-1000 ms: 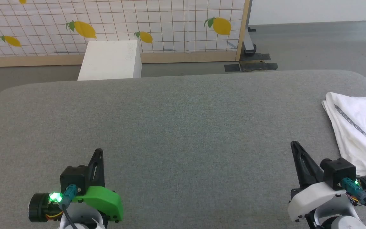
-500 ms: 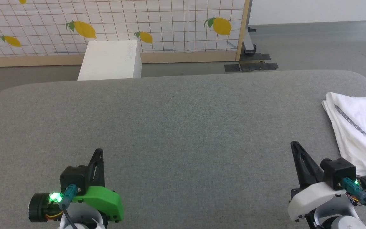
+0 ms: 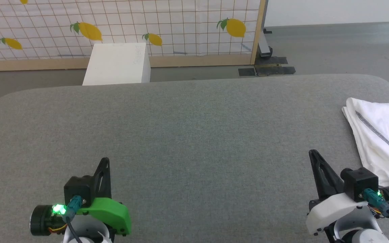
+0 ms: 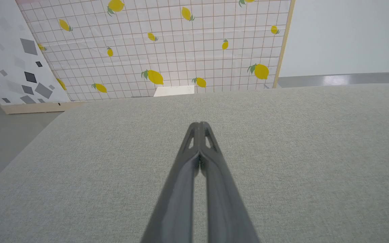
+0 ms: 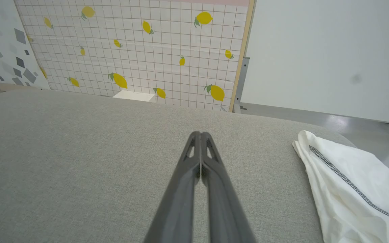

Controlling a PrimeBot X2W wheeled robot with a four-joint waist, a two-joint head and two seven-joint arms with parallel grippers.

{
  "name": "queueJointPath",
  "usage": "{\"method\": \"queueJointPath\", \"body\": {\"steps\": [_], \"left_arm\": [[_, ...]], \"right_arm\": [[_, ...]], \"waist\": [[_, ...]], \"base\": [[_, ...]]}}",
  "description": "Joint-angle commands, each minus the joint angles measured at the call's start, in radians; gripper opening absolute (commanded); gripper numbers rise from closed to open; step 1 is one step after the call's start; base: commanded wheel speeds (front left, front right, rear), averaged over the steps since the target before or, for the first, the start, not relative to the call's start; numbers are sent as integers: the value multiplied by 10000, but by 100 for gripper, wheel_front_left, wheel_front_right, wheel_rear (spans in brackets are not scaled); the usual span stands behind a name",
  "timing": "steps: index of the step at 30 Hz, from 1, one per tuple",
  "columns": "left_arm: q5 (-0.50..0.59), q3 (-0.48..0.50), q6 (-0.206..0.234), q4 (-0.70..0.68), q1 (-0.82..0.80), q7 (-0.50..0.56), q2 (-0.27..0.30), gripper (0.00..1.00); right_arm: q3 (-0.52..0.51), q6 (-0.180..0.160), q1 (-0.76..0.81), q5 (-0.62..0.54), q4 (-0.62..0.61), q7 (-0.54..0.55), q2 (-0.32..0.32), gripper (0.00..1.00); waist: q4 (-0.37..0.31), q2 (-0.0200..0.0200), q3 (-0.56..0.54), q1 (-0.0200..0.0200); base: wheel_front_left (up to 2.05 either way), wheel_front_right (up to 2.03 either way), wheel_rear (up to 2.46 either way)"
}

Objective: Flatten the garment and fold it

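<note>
Garment (image 3: 382,135) lies bunched at the right edge of the grey tabletop (image 3: 194,135), zigzag seam up. Left gripper (image 4: 199,125) & right gripper (image 5: 200,134) both pressed together, nothing btwn the fingers, well above the near side. Right one is near the garment, fingers clear of it. White box (image 3: 117,64) stands behind.

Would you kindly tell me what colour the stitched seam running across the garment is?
The seam is grey, against the white garment; right wrist view shows it best.
</note>
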Motion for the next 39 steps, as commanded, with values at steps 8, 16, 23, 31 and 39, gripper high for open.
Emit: {"method": "queueJointPath", "body": {"steps": [8, 16, 23, 31, 39], "left_arm": [[103, 35, -9, 35, -178, 14, -49, 0], [103, 35, -9, 35, -178, 14, -49, 0], [103, 35, -9, 35, -178, 14, -49, 0], [103, 35, -9, 35, -178, 14, -49, 0], [103, 35, -9, 35, -178, 14, -49, 0]], "right_arm": [[14, -17, -172, 3, 22, 1, 26, 0], [14, -17, -172, 3, 22, 1, 26, 0], [14, -17, -172, 3, 22, 1, 26, 0], [14, -17, -172, 3, 22, 1, 26, 0], [14, -17, -172, 3, 22, 1, 26, 0]], "waist": [[0, 0, 0, 0], [0, 0, 0, 0], [0, 0, 0, 0], [0, 0, 0, 0], [0, 0, 0, 0]], "base": [[0, 0, 0], [0, 0, 0], [0, 0, 0], [0, 0, 0], [0, 0, 0]]}}
